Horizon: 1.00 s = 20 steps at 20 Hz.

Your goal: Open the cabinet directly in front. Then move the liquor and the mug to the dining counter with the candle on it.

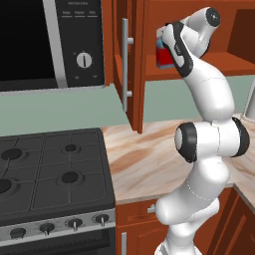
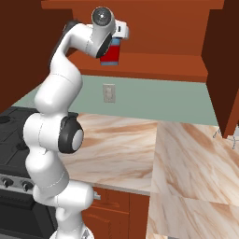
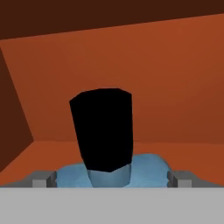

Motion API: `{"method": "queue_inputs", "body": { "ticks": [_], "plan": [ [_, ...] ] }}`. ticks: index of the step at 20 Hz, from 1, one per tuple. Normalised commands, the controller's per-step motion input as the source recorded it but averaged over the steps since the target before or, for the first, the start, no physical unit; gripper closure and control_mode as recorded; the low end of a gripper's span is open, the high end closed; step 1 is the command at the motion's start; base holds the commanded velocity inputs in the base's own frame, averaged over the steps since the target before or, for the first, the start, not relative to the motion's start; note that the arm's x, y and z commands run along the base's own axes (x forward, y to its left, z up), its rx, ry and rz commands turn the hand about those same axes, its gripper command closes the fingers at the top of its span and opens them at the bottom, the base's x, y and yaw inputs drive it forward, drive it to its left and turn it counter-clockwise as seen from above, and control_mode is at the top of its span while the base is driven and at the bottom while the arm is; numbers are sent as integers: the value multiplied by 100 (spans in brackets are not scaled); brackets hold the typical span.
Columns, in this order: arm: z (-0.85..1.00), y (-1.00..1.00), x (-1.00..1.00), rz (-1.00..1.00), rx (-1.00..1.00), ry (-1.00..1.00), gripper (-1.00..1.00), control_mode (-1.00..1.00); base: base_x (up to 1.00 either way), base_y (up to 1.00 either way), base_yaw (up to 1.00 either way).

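Observation:
The cabinet (image 1: 199, 69) stands open, its left door (image 1: 127, 64) swung out with the silver bar handle facing me. On its shelf (image 2: 158, 63) stands the liquor (image 2: 111, 53), blue above and red below. My arm reaches up into the cabinet, and the gripper (image 3: 111, 179) is open around the bottle. In the hand view the black cap (image 3: 103, 131) fills the middle, with the blue shoulders between my two fingertips (image 3: 43, 179). From the left base view my wrist covers most of the liquor (image 1: 162, 55). The mug, the dining counter and the candle are out of view.
A microwave (image 1: 50, 40) hangs at the upper left above the black stove (image 1: 50, 169). The marble worktop (image 2: 140, 144) runs under the cabinet. A wall outlet (image 2: 109, 92) sits on the green backsplash. The right cabinet door (image 2: 228, 70) juts out over the worktop.

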Motion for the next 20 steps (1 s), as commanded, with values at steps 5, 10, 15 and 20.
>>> {"method": "queue_inputs", "body": {
  "ticks": [5, 10, 15, 20],
  "plan": [
    [2, 0, 3, 0, 0, -6, -100, -100, 0, 0, 0],
    [0, 2, 14, 0, 0, -3, -100, -100, 0, 0, 0],
    [0, 5, 25, 0, 0, -2, -100, -100, 0, 0, 0],
    [1, 0, 21, 0, 0, -6, -100, -100, 0, 0, 0]
  ]
}}
